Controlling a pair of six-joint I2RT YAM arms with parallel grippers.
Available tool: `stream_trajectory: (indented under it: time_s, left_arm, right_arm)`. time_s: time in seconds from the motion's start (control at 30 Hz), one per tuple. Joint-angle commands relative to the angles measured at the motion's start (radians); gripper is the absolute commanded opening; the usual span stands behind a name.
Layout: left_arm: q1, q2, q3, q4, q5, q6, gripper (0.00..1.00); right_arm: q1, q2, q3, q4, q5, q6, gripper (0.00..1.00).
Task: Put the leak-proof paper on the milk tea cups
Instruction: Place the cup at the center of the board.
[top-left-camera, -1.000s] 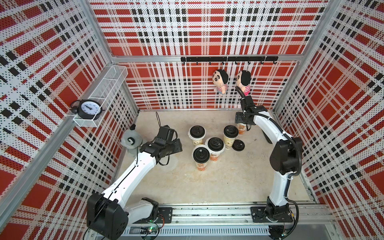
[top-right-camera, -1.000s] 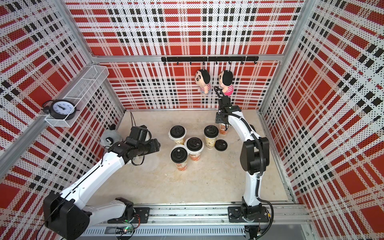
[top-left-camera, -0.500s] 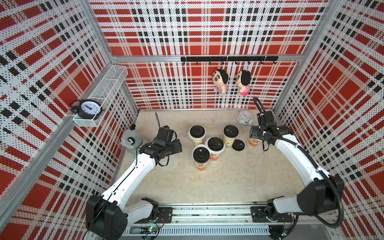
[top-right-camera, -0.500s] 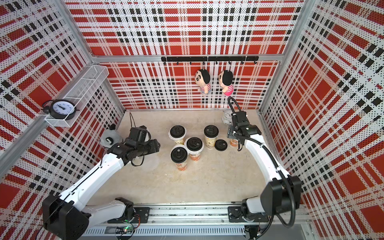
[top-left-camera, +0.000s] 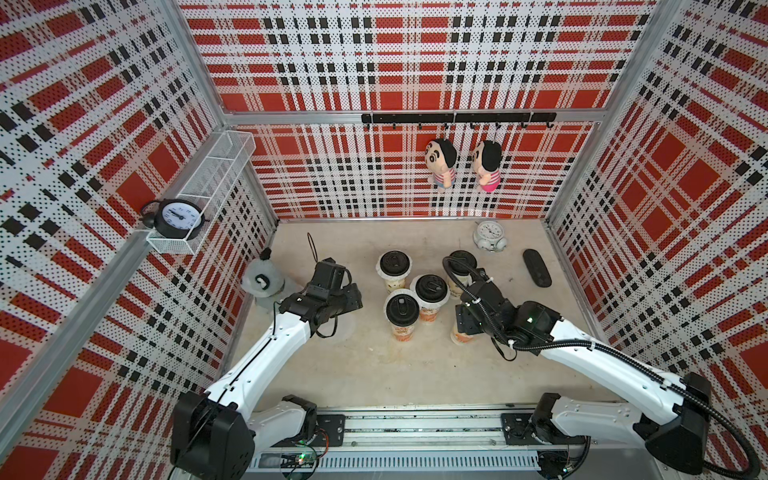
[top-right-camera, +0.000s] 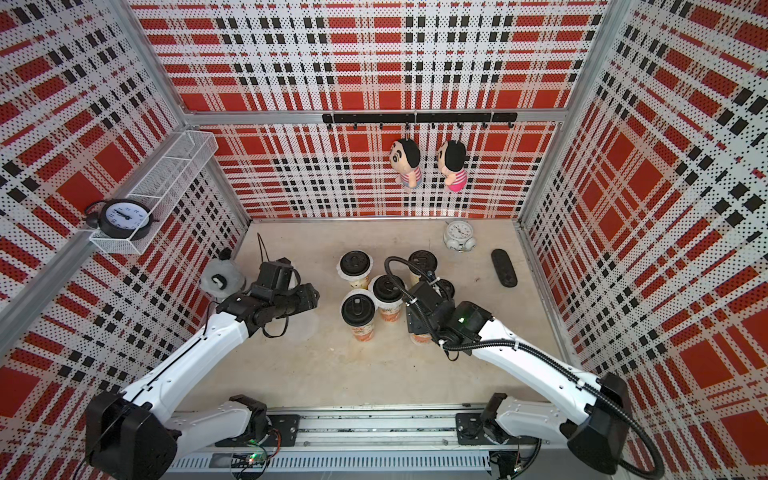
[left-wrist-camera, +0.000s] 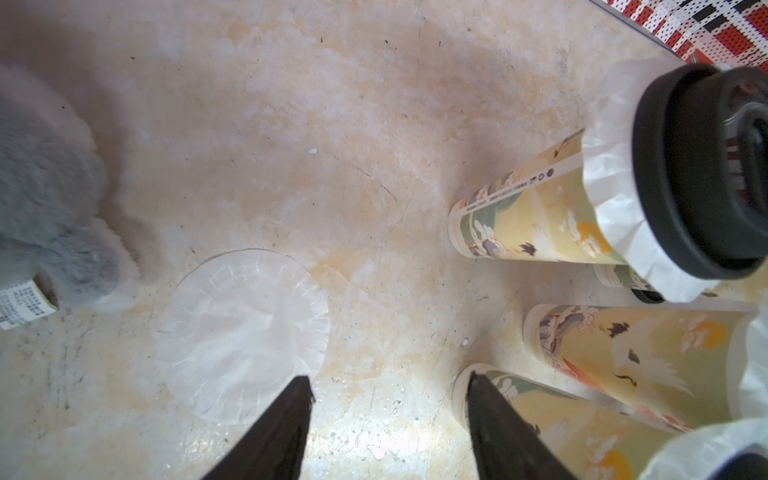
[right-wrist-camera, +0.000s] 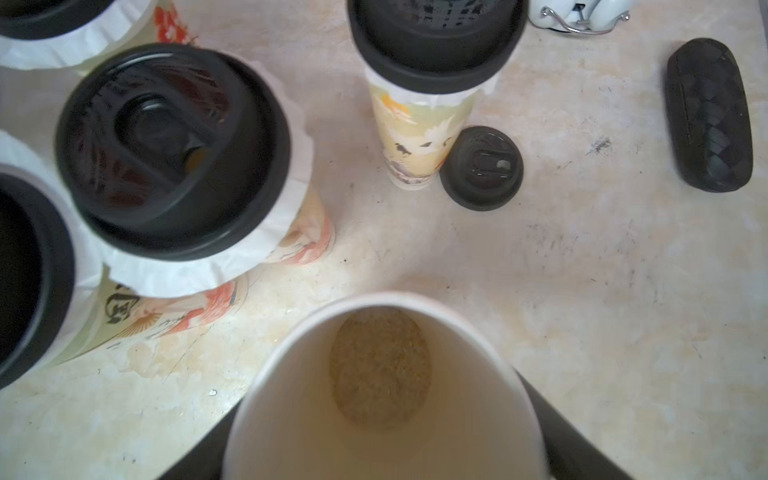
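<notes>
Setting up the final covering: the right gripper (right-wrist-camera: 380, 415) is clasping the uncovered cup (right-wrist-camera: 291, 415) just beside the four capped cups (top-left-camera: 402, 311). The left gripper (left-wrist-camera: 390, 378) is hovering, jaws spread, near the paper (left-wrist-camera: 243, 332) lying flat on the table (left-wrist-camera: 374, 124). Next call, I'd say: pinching that flimsy edge cleanly.

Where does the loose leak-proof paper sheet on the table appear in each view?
In a top view: loose sheet, faint, left of lidded cups.
In a top view: same spot.
Left wrist: between grey plush toy and cups.
Right wrist: not in it.
Landmark: the plush toy, absent only there.
</notes>
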Motion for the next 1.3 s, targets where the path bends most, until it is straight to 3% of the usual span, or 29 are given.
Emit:
stream_trajectory:
  time_s: [0.0, 0.2, 0.83, 1.27]
  left_arm:
    - [0.008, -0.034, -0.014, 0.037, 0.012, -0.011, 0.64]
    - [0.019, -0.062, -0.037, 0.037, 0.014, -0.012, 0.64]
    - [0.054, -0.063, -0.083, 0.032, 0.035, -0.011, 0.65]
    - [0.077, -0.028, -0.118, 0.036, 0.027, -0.030, 0.66]
  right_arm:
    - [0.077, 0.043, 0.026, 0.080, 0.152, 0.096, 0.79]
    - [0.144, 0.113, 0.041, 0.083, 0.171, 0.146, 0.80]
    - [0.176, 0.168, -0.001, 0.084, 0.112, 0.181, 0.83]
    - [0.198, 0.164, 0.056, 0.022, 0.106, 0.169, 1.00]
